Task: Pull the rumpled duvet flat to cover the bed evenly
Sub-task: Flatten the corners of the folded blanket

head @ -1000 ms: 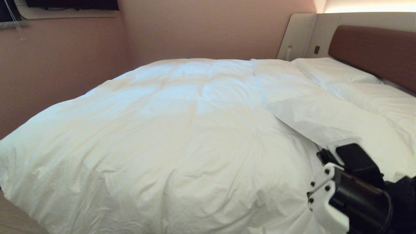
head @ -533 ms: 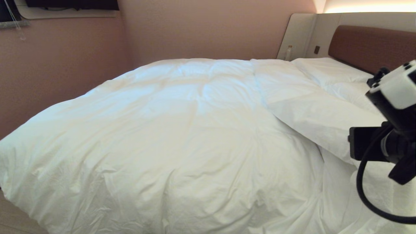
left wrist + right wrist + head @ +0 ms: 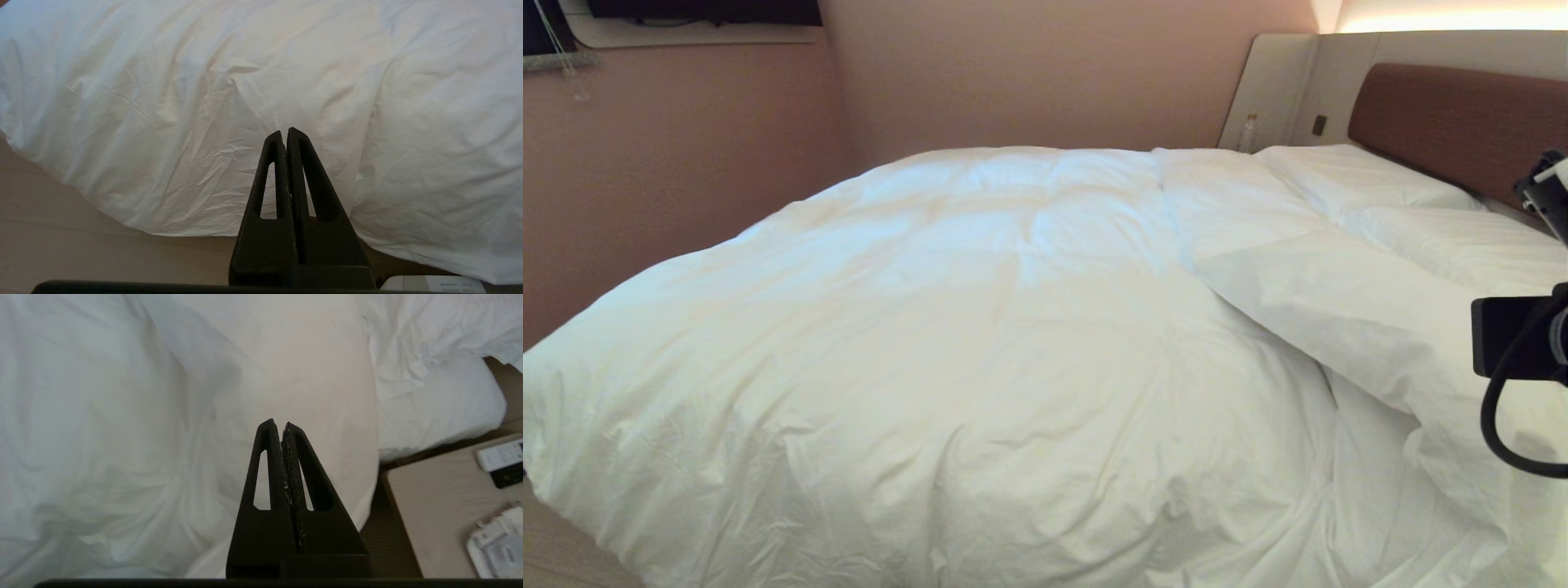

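Though unheld, duvet [image 3: 122, 416] beneath right gripper [image 3: 282, 424]

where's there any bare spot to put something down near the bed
The beige bedside tabletop beside the mattress corner is bare along the side by the duvet; it also holds a white remote and a white packet. The puffy white creased duvet fills the bed.

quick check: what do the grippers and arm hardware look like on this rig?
Both the left gripper and right gripper are matte black, with two tapered triangular fingers, each with a long slot cut through it. The right gripper's inner pads show whitish scuffs. In the head view, the right arm shows a black boxy module, a looping black cable and a white bracket.
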